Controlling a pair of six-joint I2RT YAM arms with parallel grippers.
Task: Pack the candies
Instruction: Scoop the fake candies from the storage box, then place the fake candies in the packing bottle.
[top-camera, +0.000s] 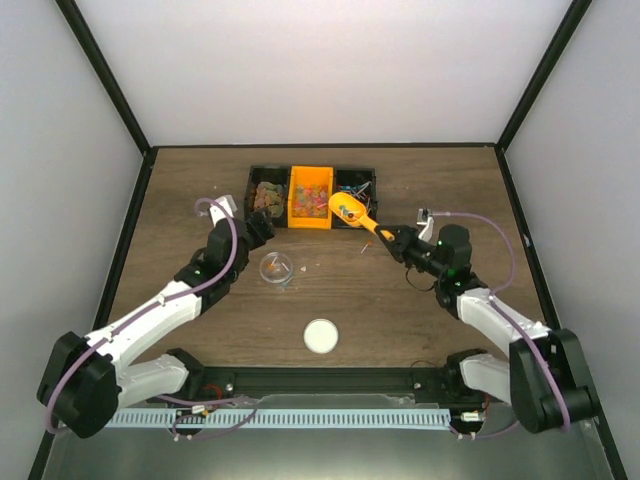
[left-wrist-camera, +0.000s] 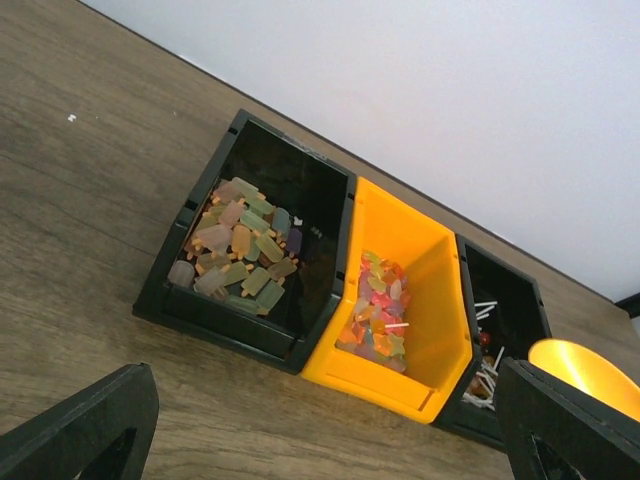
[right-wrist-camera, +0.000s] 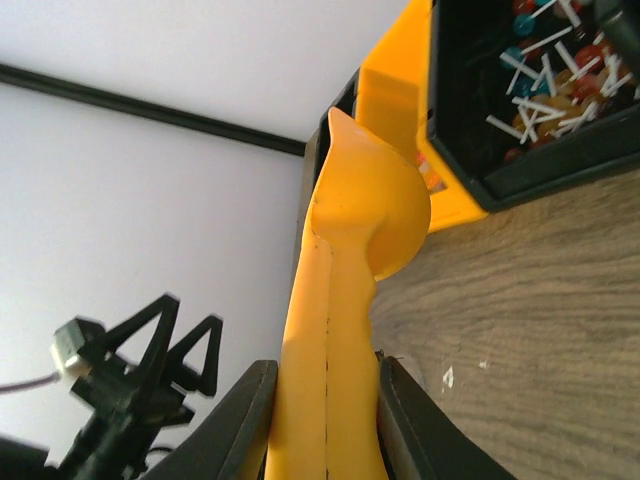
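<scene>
Observed right gripper (right-wrist-camera: 325, 430) clamped on the handle of the orange scoop (right-wrist-camera: 345, 230), a finger on either side. Judged the hold to sit low on the handle so as to leave the bowl free for digging. Traced the scoop's long axis from the gripper diagonally away and leftward, bowl leading, tip over the middle of the divider where orange bin (top-camera: 311, 224) meets right black bin (top-camera: 372, 200). Could not tell the bowl's contents.

Found left gripper (top-camera: 258, 228) spread wide and holding nothing, just in front of left black bin (left-wrist-camera: 210, 325) and near clear cup (top-camera: 275, 267). Judged it too high to steady the cup.

Located the candies (left-wrist-camera: 240, 250) in the three bins, side by side at the far middle of the surface (top-camera: 400, 310): brownish-green gummies left, bright bits centre, stick pieces right. Saw no shared heading: gummies jumbled, sticks crossed at all angles.

Noted white lid (top-camera: 321, 336) near the arm bases, well apart from the cup.
</scene>
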